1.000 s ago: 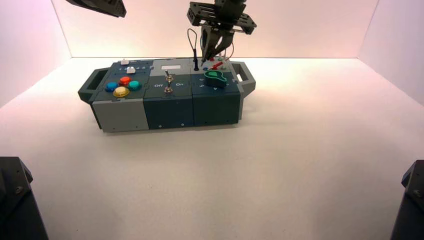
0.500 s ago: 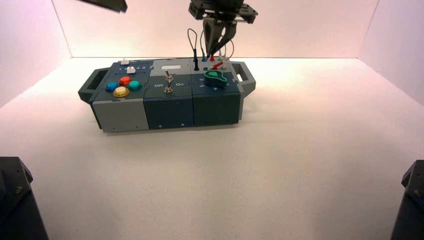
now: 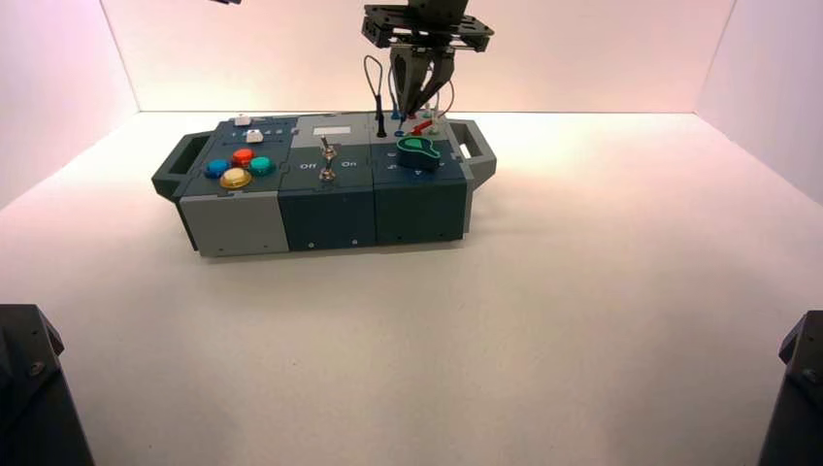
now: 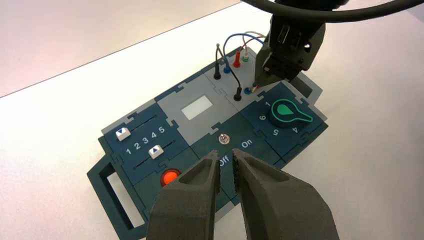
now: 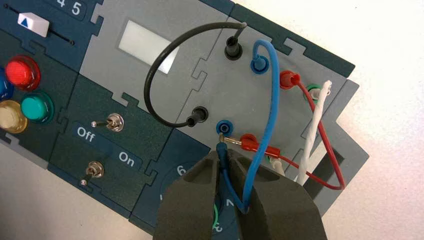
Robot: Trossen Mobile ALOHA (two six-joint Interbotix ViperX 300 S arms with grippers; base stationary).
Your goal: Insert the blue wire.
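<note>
- The right hand (image 5: 225, 156) is above the box (image 3: 325, 209), at its far right part, closed on the loose plug (image 5: 222, 150) of the blue wire (image 5: 273, 92).
- The blue wire's other plug (image 5: 259, 63) sits in a socket at the box's far edge; the wire arches back from there to the right hand.
- The held plug's metal tip is right by the open blue socket (image 5: 224, 127); I cannot tell whether the two touch.
- The red wire (image 5: 325, 142) has one plug seated in a far socket. Its other plug (image 5: 264, 149) lies tilted over the panel, bare metal pin showing, close to the held blue plug.
- The black wire (image 5: 152, 80) has both ends plugged in, on the blue socket's button side.
- A white wire (image 5: 312, 132) stands near the box's right handle (image 5: 320, 182).
- The green knob (image 4: 286, 113) is in front of the sockets, on the near right part.
- The left hand (image 4: 226, 154) is partly open, holding nothing, and waits above the surface (image 3: 408, 359), off to the left of the right hand.
</note>
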